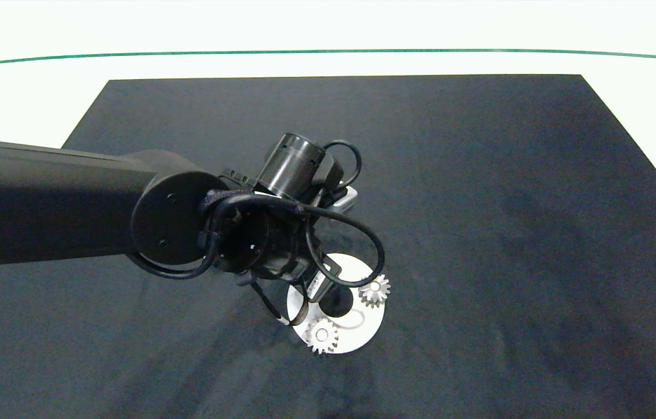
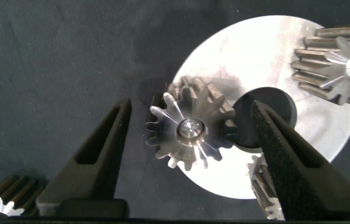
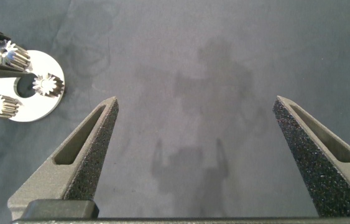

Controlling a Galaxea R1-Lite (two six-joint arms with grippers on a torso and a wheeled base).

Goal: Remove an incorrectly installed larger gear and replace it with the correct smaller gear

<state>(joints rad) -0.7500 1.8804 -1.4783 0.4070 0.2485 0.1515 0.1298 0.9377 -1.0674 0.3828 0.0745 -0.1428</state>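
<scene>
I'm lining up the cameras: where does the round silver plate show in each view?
Head view: the plate lies on the black mat, partly under the left arm.
Left wrist view: plate just beyond the left end effector, which straddles a gear.
Right wrist view: plate far off, outside the right end effector.
Shared landmark: dark centre hole.

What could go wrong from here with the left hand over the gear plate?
The left hand straddles one gear, fingers open; one finger overlaps a neighbouring gear, so closing or shifting might knock it. The arm's cable loop hangs near another gear and could snag it.
</scene>
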